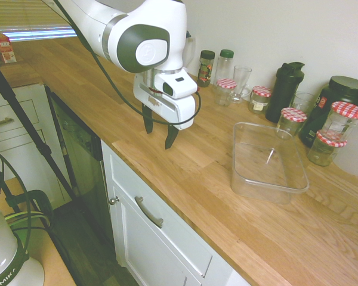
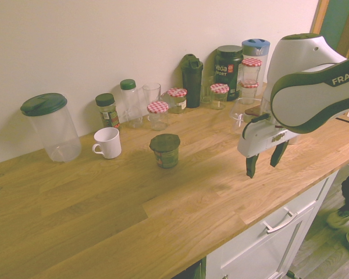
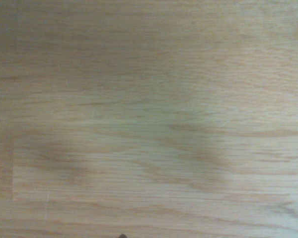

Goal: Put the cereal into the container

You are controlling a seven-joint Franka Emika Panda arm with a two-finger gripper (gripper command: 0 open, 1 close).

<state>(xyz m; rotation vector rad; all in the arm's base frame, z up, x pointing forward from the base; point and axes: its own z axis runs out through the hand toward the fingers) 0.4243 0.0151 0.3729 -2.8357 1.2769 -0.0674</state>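
First exterior view: the white hand with dark fingers is open and empty above the wooden table; the clear plastic rectangular tub stands apart from it. Second exterior view: the small dark-green cup with a darker lid, presumably the cereal, stands upright outside the tub. The step is the approach; next, align over the cup, lower and grip. Wrist view: bare wood grain.
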